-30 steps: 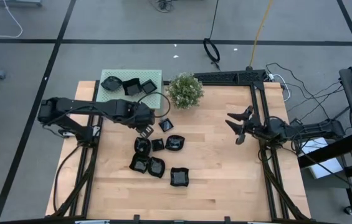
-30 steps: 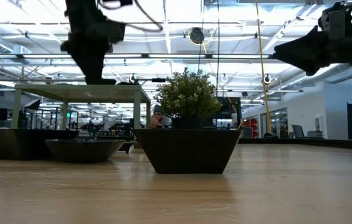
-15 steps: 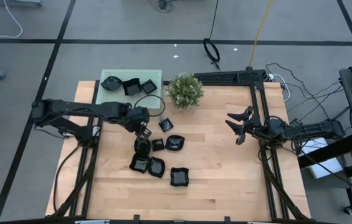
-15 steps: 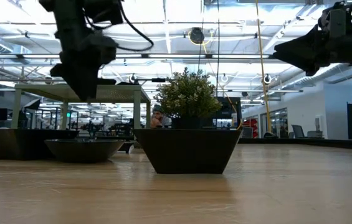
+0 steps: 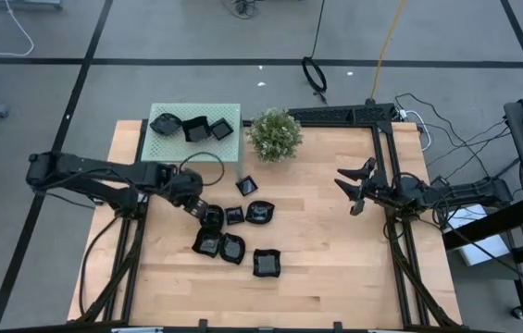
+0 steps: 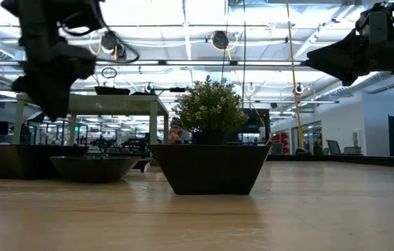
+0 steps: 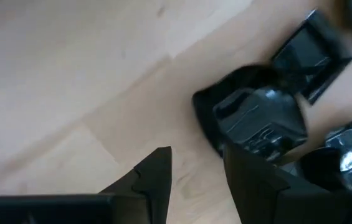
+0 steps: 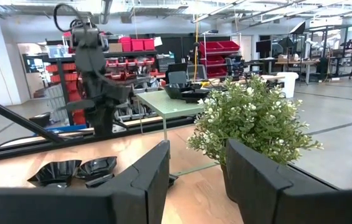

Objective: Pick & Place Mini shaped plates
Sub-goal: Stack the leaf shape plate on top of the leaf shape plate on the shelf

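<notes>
At the far left of the wooden surface (image 5: 335, 250), a pale green raised stand (image 5: 164, 148) carries a few black mini shaped plates (image 5: 193, 129), apparently already placed. Just in front of it, the left hand (image 5: 200, 209) sits low at the edge of a loose cluster of mini plates (image 5: 233, 231) lying on the bare wood near the middle. Its fingers (image 7: 154, 180) are spread and hold nothing, and the wrist view shows a glossy wavy-rimmed plate (image 7: 260, 121) just beyond the fingertips, with a square plate (image 7: 306, 53) touching or overlapping it farther out. The step in hand looks like the approach to a pick: the next move calls for easing one finger inside the wavy rim and the other outside it, then pinching the wall without nudging its neighbours. A leafy potted plant (image 5: 274, 134) stands beside the stand and should be cleared on the carry. Over at the right edge, the right hand (image 5: 352, 191) waits above the surface, spread and empty, well apart from the plates.
</notes>
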Available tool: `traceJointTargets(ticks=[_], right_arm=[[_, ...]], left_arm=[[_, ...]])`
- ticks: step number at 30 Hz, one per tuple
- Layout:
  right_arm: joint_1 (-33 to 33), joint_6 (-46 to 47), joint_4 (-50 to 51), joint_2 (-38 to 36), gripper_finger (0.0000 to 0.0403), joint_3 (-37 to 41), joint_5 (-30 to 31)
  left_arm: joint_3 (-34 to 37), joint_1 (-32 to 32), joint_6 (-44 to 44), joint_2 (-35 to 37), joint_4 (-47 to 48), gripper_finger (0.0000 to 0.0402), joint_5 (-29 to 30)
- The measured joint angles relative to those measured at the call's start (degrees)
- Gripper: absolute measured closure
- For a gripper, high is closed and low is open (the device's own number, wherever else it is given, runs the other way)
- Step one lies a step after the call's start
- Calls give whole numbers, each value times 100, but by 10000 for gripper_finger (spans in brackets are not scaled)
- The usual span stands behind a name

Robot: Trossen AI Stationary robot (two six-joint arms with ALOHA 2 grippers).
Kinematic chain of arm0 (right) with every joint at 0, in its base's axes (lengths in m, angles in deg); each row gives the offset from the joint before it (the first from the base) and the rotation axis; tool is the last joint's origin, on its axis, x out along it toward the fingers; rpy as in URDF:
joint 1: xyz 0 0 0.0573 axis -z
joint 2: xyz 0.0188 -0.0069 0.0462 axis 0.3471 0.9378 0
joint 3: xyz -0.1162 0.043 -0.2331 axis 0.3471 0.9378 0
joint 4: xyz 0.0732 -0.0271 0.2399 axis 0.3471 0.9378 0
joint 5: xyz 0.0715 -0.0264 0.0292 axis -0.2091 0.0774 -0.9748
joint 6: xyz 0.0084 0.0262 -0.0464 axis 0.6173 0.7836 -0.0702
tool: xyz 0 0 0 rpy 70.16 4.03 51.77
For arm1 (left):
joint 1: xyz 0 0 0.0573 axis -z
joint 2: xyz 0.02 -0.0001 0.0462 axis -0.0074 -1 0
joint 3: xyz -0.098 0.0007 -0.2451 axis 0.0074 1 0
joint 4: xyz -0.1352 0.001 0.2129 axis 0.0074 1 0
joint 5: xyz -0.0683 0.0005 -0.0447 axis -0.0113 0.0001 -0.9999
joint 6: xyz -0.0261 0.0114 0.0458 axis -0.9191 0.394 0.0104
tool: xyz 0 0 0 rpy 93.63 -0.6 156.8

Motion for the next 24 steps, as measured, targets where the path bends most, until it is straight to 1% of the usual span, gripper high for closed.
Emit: traceJointTargets(ticks=[3, 6, 12, 16, 19, 24], right_arm=[[0, 1, 0, 1, 259, 0, -1], [0, 0, 0, 1, 259, 0, -2], [0, 0, 0, 1, 259, 0, -2], [0, 2, 0, 1, 259, 0, -2], [0, 2, 0, 0, 259, 0, -2], [0, 2, 0, 1, 259, 0, -2]], left_arm=[[313, 189, -488, 67, -168, 254, -31], [595, 348, -779, 65, -402, 254, -61], [1103, 498, -994, 65, -1374, 254, -107], [1403, 513, -1343, 65, -2147, 254, -104], [1530, 513, -1576, 63, -2325, 254, -75], [1599, 574, -1891, 30, -2404, 254, 187]])
